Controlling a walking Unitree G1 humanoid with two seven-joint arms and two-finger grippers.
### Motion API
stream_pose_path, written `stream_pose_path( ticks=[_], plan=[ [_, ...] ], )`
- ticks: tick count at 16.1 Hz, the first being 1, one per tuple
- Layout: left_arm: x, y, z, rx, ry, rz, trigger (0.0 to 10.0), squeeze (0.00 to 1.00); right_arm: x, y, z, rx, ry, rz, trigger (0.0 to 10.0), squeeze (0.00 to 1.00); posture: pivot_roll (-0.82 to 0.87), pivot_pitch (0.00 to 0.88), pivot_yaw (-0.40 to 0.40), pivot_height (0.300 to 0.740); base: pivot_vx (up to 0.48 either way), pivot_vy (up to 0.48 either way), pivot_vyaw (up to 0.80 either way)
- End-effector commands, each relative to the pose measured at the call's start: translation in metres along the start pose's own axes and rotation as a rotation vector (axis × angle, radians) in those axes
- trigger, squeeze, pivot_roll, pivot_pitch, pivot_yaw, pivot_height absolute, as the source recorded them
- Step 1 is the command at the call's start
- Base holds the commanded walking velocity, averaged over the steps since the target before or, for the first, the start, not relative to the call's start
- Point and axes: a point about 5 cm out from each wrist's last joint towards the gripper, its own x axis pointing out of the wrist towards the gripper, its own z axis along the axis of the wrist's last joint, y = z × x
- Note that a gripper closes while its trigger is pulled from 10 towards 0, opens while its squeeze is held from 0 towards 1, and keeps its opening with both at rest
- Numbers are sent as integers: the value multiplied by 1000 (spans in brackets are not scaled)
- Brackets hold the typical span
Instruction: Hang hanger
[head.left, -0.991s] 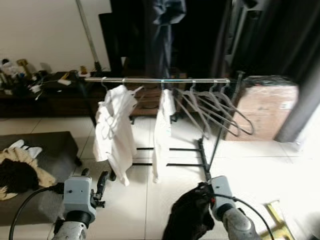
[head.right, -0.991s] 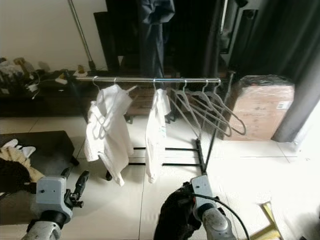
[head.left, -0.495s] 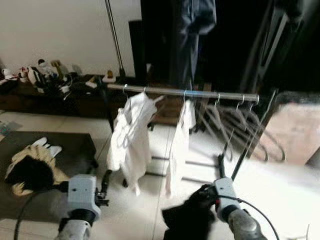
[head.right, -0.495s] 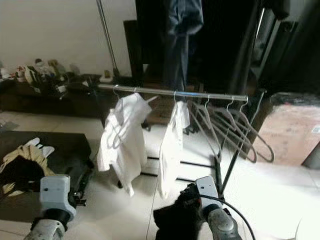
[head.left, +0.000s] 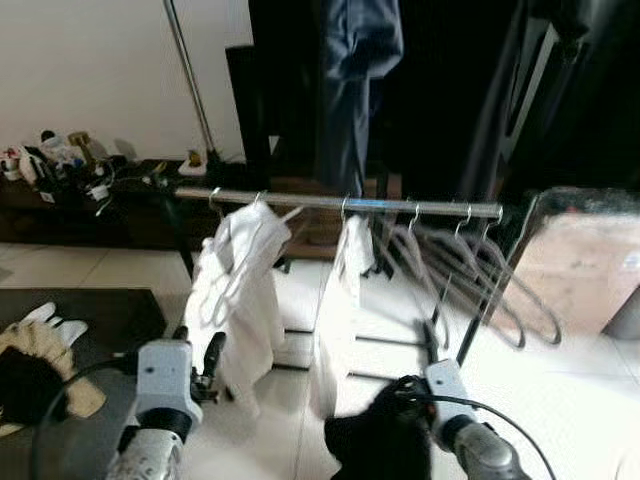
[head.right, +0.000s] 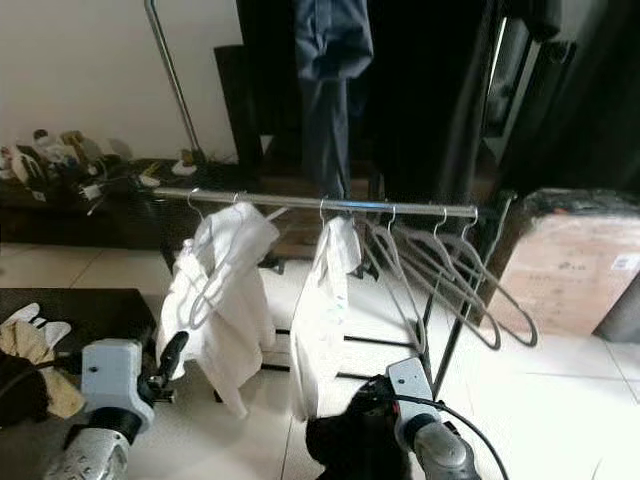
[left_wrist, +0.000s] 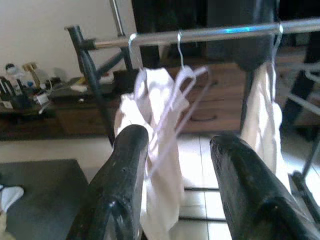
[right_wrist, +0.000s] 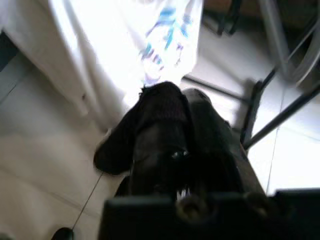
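So the right gripper (head.right: 375, 420) is clamped on a dark garment (head.right: 345, 440), held low in front of the clothes rail (head.right: 320, 203). It probably has a hanger inside, but the shot's too blurry to tell. The left gripper (left_wrist: 177, 165) is empty, fingers spread, pointing at a white shirt (head.right: 215, 290) on the rail. Bare hangers (head.right: 450, 275) are bunched at the rail's right end.

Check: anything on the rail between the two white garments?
Nothing: in the right eye view the rail is bare between the left white garment and the right one.
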Motion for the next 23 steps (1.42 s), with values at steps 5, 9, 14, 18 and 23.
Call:
stream_pose_path(
  ticks=[5,9,14,18,23],
  plan=[
    [5,11,2,22,11,50,10000,0,6,12,16,-31,-58,57,10000,0,86,63,-9,740,318,0,480],
    [8,5,1,18,27,12,10000,0,7,11,15,-6,-48,43,10000,0,87,75,-9,740,318,0,0],
    [10,7,1,7,26,31,10000,0,7,10,14,-1,-44,45,10000,0,91,84,-9,740,310,0,0],
    [11,8,1,5,34,32,10000,0,8,10,7,2,-21,46,10000,0,92,90,-10,740,308,0,0],
    [18,10,-6,-5,89,20,10000,0,9,10,3,5,-6,45,10000,0,95,108,-15,740,185,0,0]
  ],
)
